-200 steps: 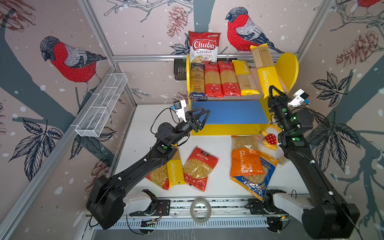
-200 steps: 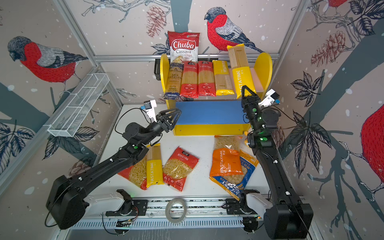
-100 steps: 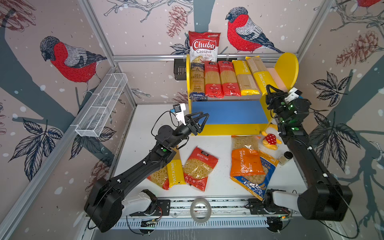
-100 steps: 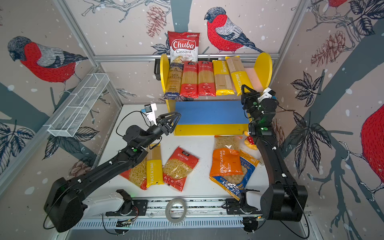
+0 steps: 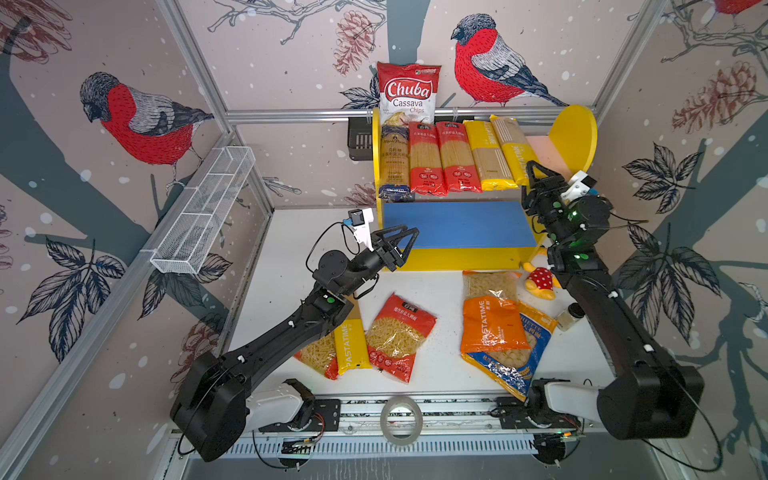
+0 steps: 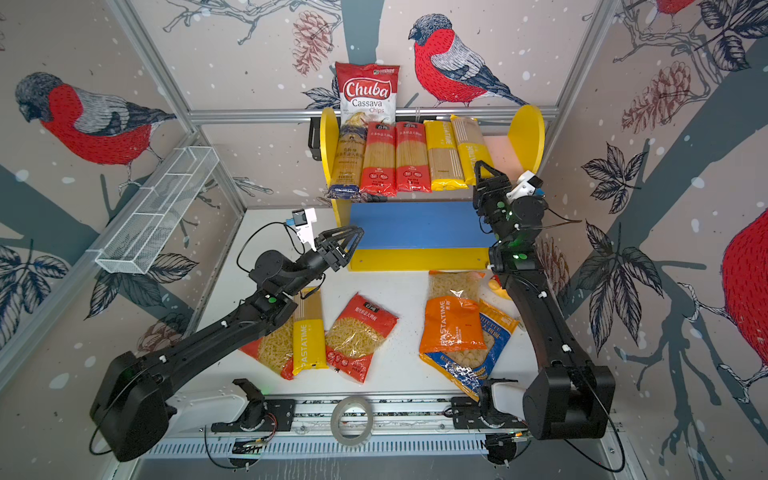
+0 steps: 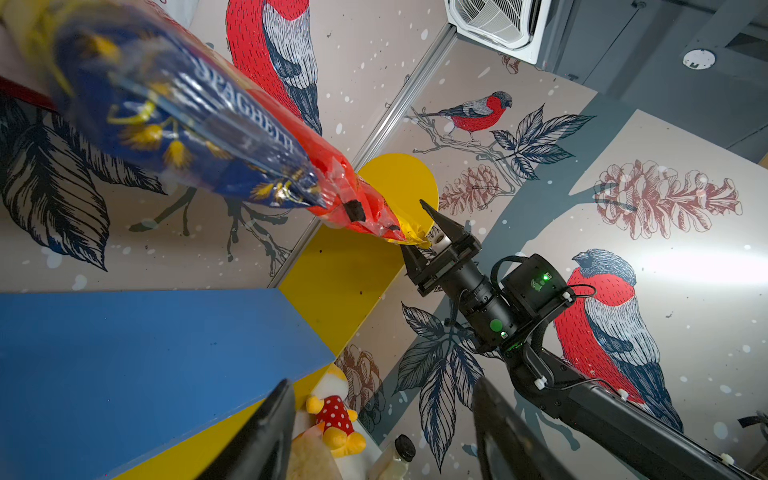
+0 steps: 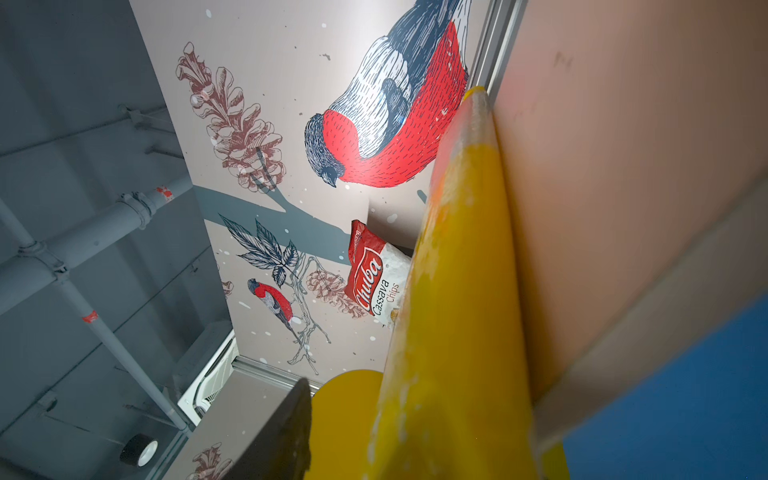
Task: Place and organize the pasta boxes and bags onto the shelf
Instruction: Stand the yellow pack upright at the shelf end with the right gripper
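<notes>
Left wrist view shows the yellow spaghetti pack with its near end between the parted jaws of the right gripper, unpinched. I judge it let go because it lies supported on the pink upper board of the shelf, last in a row of five, slightly askew. The left gripper, jaws apart and empty, hovers beside the blue lower board, probably keeping clear.

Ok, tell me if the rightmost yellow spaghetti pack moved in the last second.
Yes. The yellow spaghetti pack came down from its raised tilt to lie on the pink board.
</notes>
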`<action>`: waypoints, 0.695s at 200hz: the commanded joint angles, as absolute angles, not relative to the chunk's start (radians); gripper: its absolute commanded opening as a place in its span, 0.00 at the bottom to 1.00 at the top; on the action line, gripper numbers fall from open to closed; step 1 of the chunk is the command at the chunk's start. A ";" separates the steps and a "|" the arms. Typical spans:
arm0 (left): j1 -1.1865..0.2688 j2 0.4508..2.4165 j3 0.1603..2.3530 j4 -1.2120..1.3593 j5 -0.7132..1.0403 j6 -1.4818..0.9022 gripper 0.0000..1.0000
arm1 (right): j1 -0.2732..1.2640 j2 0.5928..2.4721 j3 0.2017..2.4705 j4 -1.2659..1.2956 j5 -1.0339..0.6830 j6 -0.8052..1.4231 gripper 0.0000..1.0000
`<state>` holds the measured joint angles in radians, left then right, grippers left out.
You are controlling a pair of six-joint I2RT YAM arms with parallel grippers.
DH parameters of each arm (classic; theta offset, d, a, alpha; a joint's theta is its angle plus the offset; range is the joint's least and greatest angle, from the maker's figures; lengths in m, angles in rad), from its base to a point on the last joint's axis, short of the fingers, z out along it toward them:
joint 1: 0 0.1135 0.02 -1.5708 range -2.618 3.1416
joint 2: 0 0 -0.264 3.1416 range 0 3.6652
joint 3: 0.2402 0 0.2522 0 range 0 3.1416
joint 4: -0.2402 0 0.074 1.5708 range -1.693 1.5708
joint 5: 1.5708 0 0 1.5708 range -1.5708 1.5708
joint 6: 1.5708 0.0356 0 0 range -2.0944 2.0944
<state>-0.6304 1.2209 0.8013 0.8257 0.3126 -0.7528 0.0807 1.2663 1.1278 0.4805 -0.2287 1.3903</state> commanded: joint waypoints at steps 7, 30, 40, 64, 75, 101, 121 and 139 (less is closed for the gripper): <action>-0.632 1.214 0.795 0.852 0.312 -0.741 0.67 | 0.080 1.258 1.116 0.528 -0.226 1.372 0.55; -0.632 1.198 0.788 0.830 0.300 -0.722 0.67 | 0.072 1.224 1.105 0.520 -0.231 1.369 0.57; -0.632 1.191 0.783 0.820 0.294 -0.714 0.67 | 0.069 1.220 1.101 0.512 -0.238 1.370 0.60; -0.632 1.170 0.774 0.790 0.282 -0.696 0.67 | 0.069 1.200 1.077 0.506 -0.254 1.362 0.68; -0.632 1.161 0.766 0.779 0.275 -0.688 0.67 | 0.071 1.183 1.055 0.498 -0.250 1.359 0.70; -0.632 1.149 0.758 0.756 0.265 -0.675 0.67 | 0.072 1.141 1.023 0.464 -0.234 1.325 0.74; -0.632 1.145 0.756 0.742 0.262 -0.666 0.67 | 0.079 1.117 1.004 0.454 -0.238 1.309 0.75; -0.632 1.136 0.753 0.718 0.257 -0.650 0.67 | 0.098 1.092 0.979 0.439 -0.244 1.290 0.75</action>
<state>-0.6304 1.1496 0.7578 0.7425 0.2745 -0.6865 0.0792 1.1191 1.0012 0.4458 -0.2367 1.3357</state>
